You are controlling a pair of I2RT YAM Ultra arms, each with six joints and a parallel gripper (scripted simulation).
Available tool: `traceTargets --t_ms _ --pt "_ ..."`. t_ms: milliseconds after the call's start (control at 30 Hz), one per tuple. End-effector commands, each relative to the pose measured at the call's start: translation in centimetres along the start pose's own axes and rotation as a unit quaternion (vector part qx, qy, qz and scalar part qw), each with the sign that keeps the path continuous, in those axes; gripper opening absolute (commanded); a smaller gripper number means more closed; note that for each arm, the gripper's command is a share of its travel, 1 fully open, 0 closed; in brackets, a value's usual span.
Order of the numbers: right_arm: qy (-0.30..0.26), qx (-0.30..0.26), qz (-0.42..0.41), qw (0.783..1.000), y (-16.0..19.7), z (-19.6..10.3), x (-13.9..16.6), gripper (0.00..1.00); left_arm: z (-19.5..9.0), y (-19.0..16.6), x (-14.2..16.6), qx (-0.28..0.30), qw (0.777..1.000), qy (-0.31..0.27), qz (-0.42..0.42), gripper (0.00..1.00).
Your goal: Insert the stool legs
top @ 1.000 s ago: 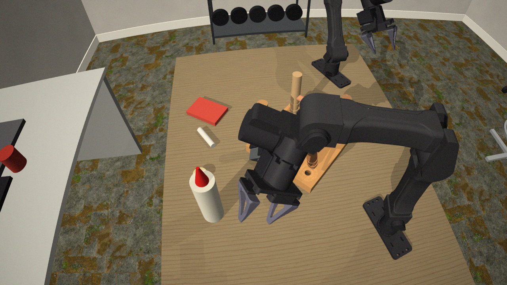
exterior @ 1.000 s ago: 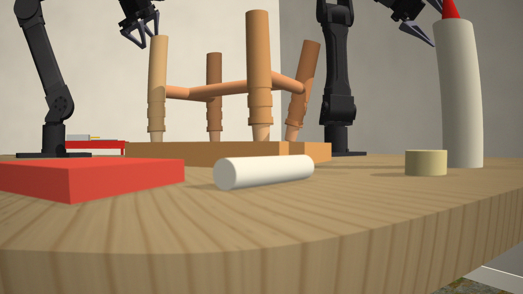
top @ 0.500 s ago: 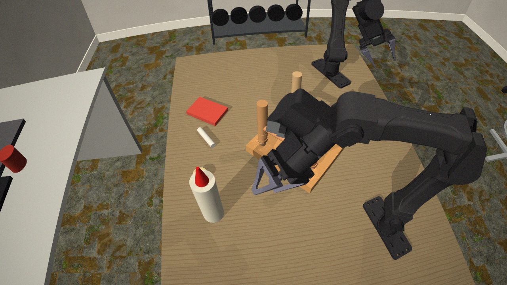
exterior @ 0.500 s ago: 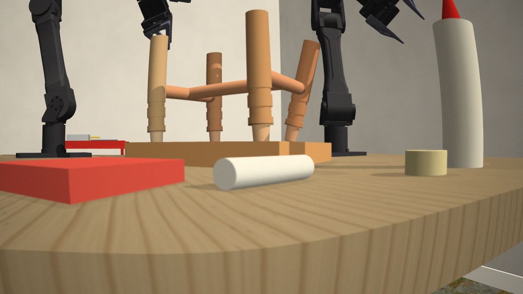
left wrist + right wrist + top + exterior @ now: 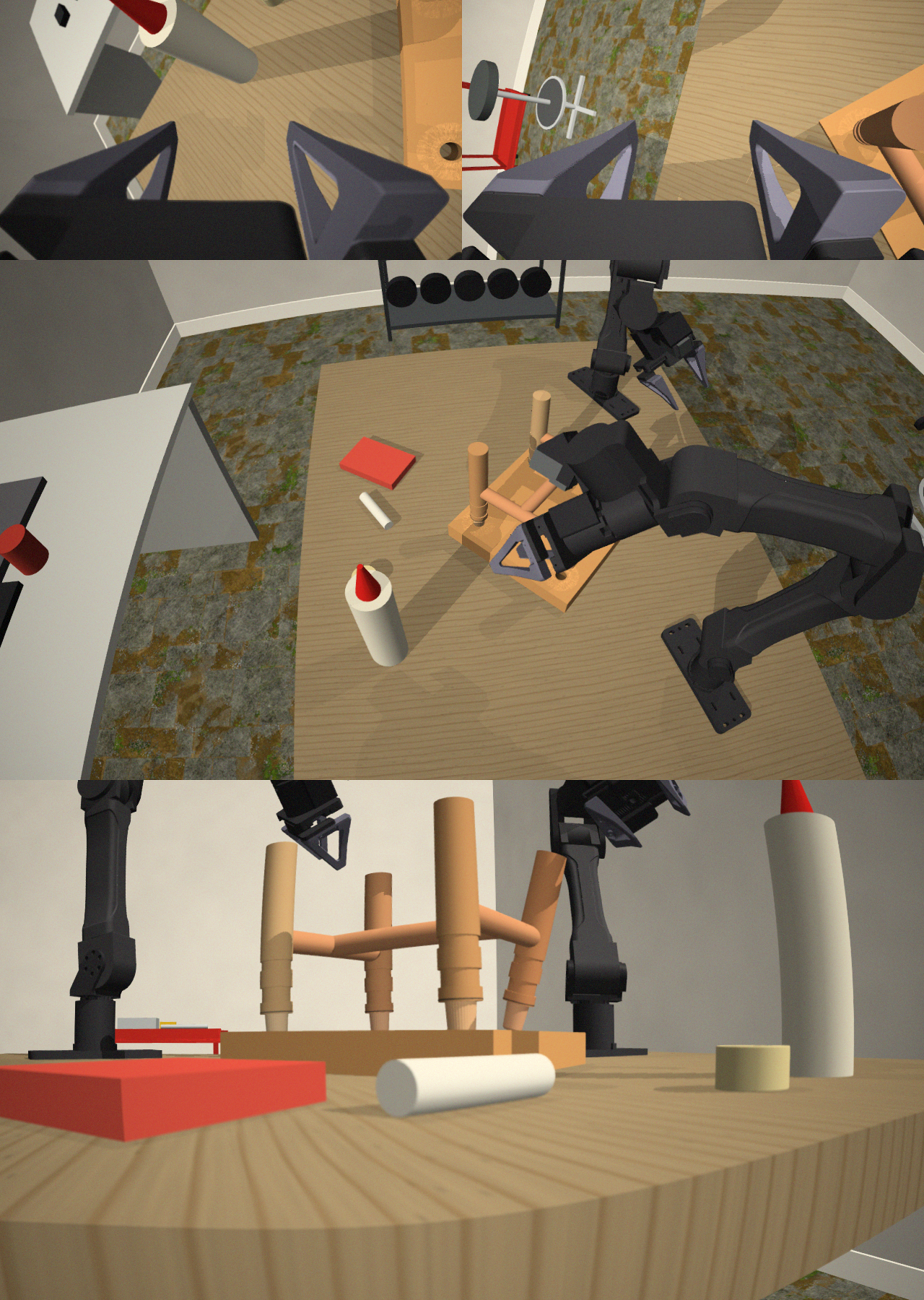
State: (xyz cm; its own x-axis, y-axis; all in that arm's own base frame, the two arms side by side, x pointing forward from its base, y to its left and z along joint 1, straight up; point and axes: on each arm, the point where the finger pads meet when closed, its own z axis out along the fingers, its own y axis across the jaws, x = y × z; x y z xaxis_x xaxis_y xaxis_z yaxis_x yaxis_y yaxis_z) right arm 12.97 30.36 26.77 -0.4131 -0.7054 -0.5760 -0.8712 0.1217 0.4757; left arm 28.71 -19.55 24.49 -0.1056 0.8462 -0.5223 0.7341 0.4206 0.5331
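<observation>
Upturned stool point(image 5: 572, 589) point(image 5: 362, 1051) point(image 5: 437, 87) point(image 5: 902, 231) lower than open L gripper point(image 5: 517, 569) point(image 5: 664, 829) point(image 5: 232, 123); apart, off to side.

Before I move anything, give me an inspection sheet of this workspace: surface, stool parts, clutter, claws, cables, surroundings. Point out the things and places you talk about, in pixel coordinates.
Surface: wood-grain table point(image 5: 388, 725) point(image 5: 388, 1168) point(image 5: 209, 155) point(image 5: 769, 90); no spill seen.
Job's things: seat point(image 5: 565, 597) point(image 5: 362, 1051) point(image 5: 433, 87) point(image 5: 902, 235) upside down; four legs point(image 5: 478, 477) point(image 5: 457, 877) point(image 5: 911, 123) above it, wider parts raised off it, one leaning; one open hole near a corner.
Clutter: red block point(image 5: 377, 461) point(image 5: 64, 1103), white rod point(image 5: 375, 510) point(image 5: 465, 1083), short tan cylinder point(image 5: 752, 1067), tall white pillar point(image 5: 381, 628) point(image 5: 813, 941) point(image 5: 213, 47) with red cone point(image 5: 367, 588) point(image 5: 795, 798) point(image 5: 144, 14).
Grippers: left claw point(image 5: 520, 570) point(image 5: 664, 828) point(image 5: 232, 123) and right claw point(image 5: 691, 396) point(image 5: 328, 861) point(image 5: 693, 129) open, holding nothing.
Cables: nothing seen.
Surroundings: rack point(image 5: 388, 328) with black discs, pale side table point(image 5: 84, 486) point(image 5: 72, 54).
</observation>
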Motion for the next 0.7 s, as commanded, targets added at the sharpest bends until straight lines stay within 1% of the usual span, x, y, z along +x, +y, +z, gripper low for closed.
traceTargets --t_ms 0,167,233,267,433,667 --pt "-0.042 -0.047 -0.12 0.991 -0.5 -0.6 -2.7 0.69 -1.5 -1.1 -2.7 0.004 0.993 -0.095 -0.074 0.69" --pt "-0.074 -0.065 -0.185 0.978 -3.0 -0.9 -3.4 0.69 -2.9 -3.6 -3.8 0.04 0.979 -0.157 -0.126 0.69" --pt "-0.074 -0.065 -0.185 0.978 -3.0 -0.9 -3.4 0.69 -2.9 -3.6 -3.8 0.04 0.979 -0.157 -0.126 0.69" --pt "-0.077 -0.071 -0.191 0.976 -3.6 -0.7 -3.1 0.69 -3.1 -4.0 -3.9 0.047 0.975 -0.168 -0.136 0.69" --pt "-0.12 -0.073 -0.257 0.956 -6.0 -1.6 -4.0 0.69 -4.5 -6.4 -4.4 0.088 0.956 -0.217 -0.177 0.69" --pt "-0.161 -0.064 -0.307 0.936 -9.1 -2.3 -4.3 0.69 -5.9 -8.8 -4.6 0.134 0.933 -0.26 -0.211 0.69"
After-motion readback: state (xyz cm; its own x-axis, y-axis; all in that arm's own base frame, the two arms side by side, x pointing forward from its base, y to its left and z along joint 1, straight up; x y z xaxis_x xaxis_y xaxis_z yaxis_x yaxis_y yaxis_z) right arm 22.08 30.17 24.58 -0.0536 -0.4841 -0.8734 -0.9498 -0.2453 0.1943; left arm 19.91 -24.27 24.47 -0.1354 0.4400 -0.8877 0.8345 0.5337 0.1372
